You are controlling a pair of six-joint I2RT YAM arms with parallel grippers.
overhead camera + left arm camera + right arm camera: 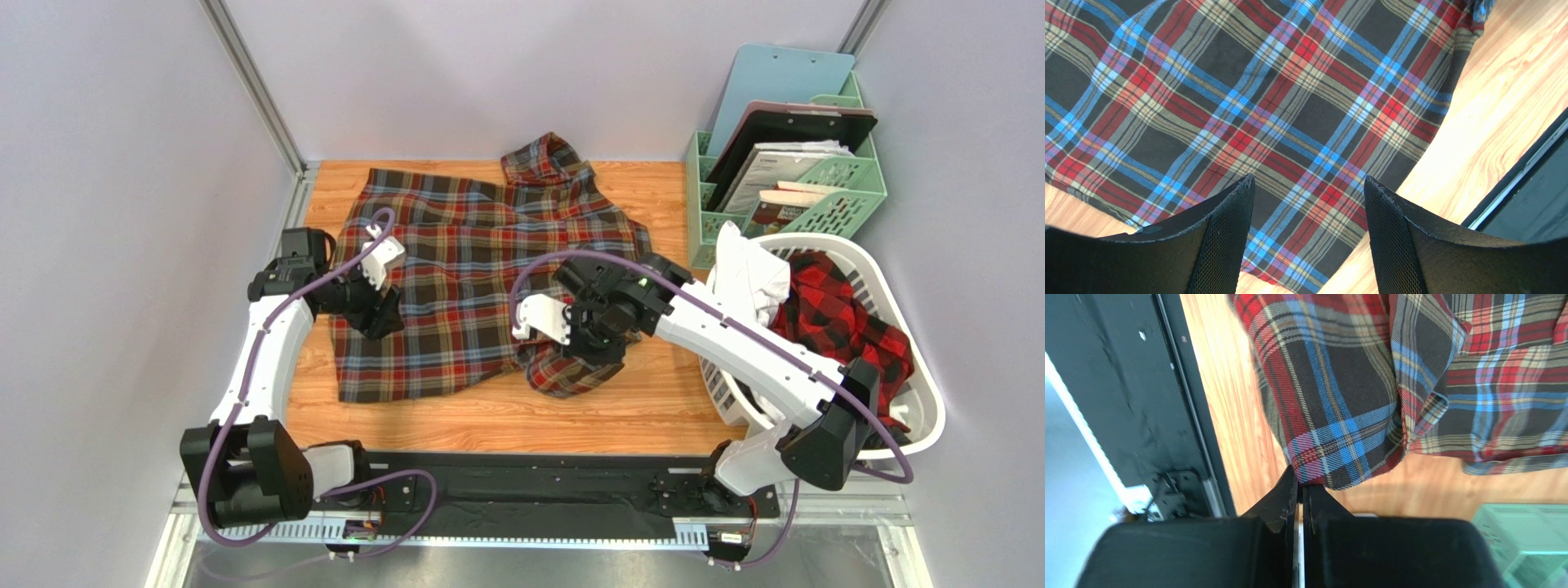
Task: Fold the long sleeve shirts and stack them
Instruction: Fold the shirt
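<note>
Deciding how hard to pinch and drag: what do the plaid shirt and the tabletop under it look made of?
The plaid shirt looks like soft woven cloth, probably cotton flannel. It is matte, its weave shows up close, and it bunches into limp folds. The tabletop looks like wood or wood-look laminate, and I cannot tell which. It is orange-tan with grain streaks, smooth, and has a slight sheen.

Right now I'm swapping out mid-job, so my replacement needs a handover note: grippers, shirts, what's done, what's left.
Left gripper: open, above the tartan shirt, holding nothing.
Right gripper: shut, apparently pinching that shirt's bunched near-right edge.
Shirt spread on the table, unfolded; red-and-black shirt in the laundry basket.
Done: nothing folded or stacked.
To do: fold both, stack.
</note>
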